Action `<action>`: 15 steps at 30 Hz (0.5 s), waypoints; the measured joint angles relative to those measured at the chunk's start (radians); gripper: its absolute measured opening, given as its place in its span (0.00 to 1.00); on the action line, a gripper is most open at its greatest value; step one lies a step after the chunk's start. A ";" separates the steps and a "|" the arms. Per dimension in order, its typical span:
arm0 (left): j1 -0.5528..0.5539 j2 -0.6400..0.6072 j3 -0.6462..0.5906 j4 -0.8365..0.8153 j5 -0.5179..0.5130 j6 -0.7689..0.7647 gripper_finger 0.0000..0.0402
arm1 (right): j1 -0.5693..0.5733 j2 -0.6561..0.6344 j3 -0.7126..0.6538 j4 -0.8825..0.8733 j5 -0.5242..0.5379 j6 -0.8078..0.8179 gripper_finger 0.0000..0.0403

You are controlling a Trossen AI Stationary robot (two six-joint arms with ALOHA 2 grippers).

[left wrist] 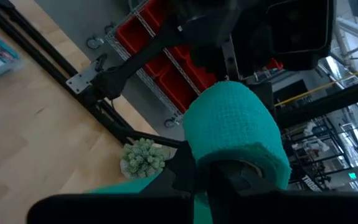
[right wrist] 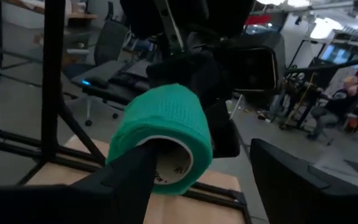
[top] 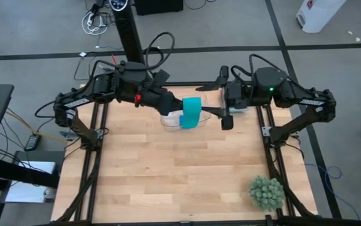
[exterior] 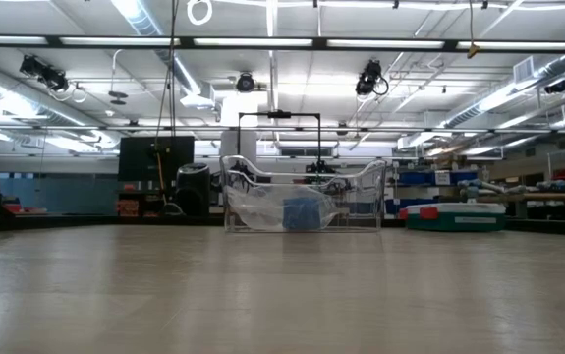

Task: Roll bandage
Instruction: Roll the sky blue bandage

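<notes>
Bandage (top: 191, 113): teal roll aloft mid-tabletop, between both tools | left tool (top: 179, 108): clamped on its core | right tool (top: 225, 107): spread wide, holding nothing | handling: light, soft, squashable; best gripped at core

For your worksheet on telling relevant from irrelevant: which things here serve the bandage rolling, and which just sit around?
Job:
- bandage, teal, held up between the arms
- left gripper, shut on it
- right gripper, open beside it

Lying about:
- clear container
- green spiky ball
</notes>
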State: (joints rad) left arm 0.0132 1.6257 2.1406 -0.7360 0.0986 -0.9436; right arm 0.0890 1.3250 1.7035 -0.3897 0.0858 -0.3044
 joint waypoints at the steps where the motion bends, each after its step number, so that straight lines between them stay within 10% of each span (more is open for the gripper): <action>1: 0.000 0.000 0.000 0.004 -0.001 0.000 0.06 | 0.002 0.000 0.000 0.011 0.000 -0.013 0.62; 15: 0.004 -0.001 0.000 0.005 -0.022 0.017 0.08 | 0.002 0.016 0.000 0.038 -0.049 -0.056 0.19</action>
State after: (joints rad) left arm 0.0170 1.6245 2.1407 -0.7307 0.0765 -0.9264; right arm 0.0906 1.3412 1.7031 -0.3512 0.0372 -0.3599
